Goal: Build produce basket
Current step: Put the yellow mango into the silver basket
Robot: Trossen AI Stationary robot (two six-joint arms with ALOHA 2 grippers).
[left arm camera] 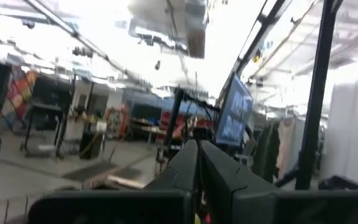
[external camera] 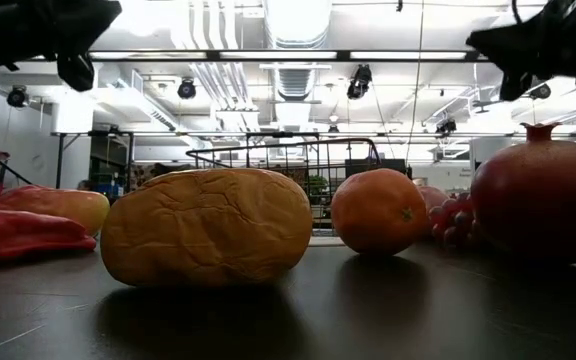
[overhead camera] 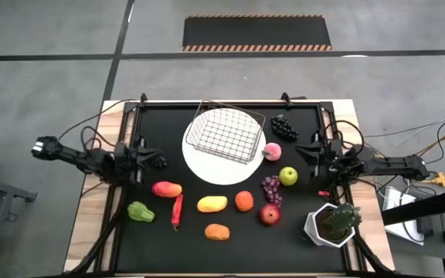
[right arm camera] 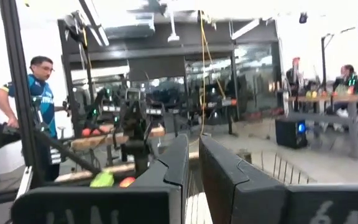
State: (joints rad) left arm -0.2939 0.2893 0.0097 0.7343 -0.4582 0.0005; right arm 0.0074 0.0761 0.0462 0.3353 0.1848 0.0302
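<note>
On black mat: basket (overhead camera: 224,136) sitting empty on plate (overhead camera: 207,170), twelve o'clock of centre; produce (overhead camera: 212,204) lying loose toward six. Left gripper (overhead camera: 154,161) at nine, right gripper (overhead camera: 306,151) at three, both closed, carrying nothing. Advice: open wide, descend squarely over nearest fruit. Workshop room showing beyond.
</note>
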